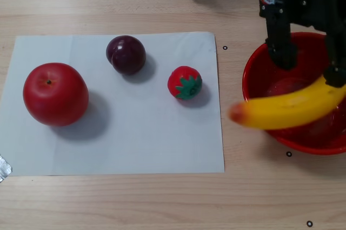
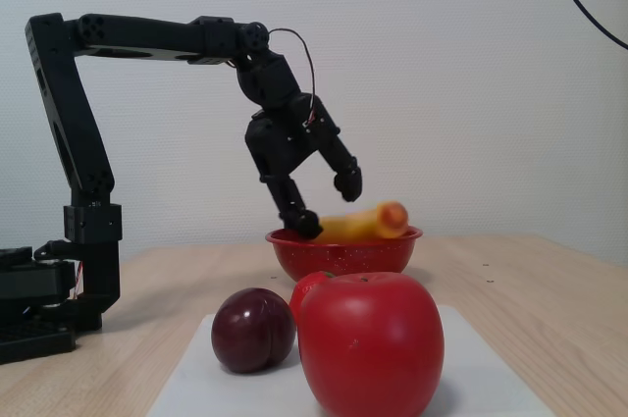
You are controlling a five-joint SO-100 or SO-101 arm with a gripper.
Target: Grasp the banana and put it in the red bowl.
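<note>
Banana lower right, blurred across the red bowl rim, fingers spread apart above it: looks light, stiff, slippery, best gripped mid-body.

- No readable text, labels, brands or numbers in either view.
- White paper sheet: blank, no print.
- Fruit and bowl: no stickers or lettering.
- Arm: black housings, no legible markings.
- Only sign-like marks: small black ring marks on the wood table in the other view, one just right of and below the paper's top right corner, one at 6 o'clock of the bowl, one toward the bottom right corner. No characters on them.
</note>
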